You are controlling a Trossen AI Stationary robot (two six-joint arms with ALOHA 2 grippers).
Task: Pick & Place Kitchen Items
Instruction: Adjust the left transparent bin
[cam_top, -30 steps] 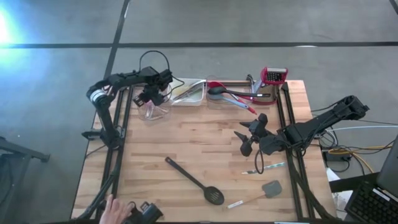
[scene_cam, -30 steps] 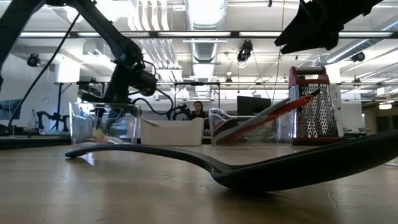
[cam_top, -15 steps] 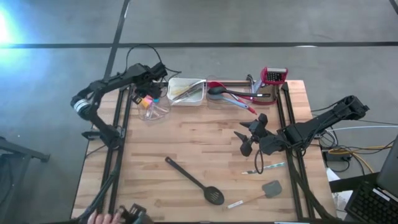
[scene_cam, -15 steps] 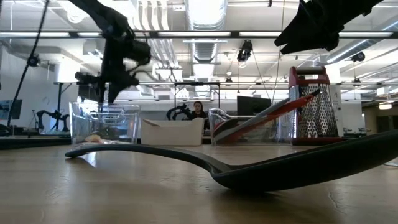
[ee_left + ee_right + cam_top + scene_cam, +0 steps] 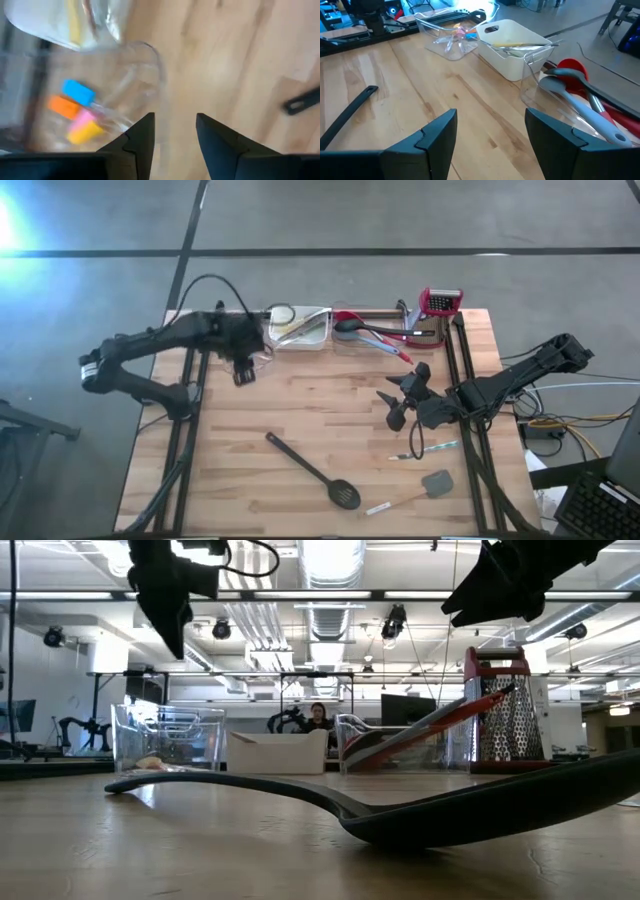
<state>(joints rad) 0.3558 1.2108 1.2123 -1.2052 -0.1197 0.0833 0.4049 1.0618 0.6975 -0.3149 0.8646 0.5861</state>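
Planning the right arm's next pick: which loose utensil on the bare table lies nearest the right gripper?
The thin metal tongs, just below the right gripper; the black slotted spoon and grey spatula lie farther.

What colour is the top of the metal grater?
Red; the grater shows best in the low view.

left arm: swung from over clear bin at upper left toward frame left, elbow now outside table edge | left gripper (image 5: 243, 367): lifted out of bin (image 5: 252, 358), now at its near edge, jaws parted, empty | person's hand at lower left: gone from view
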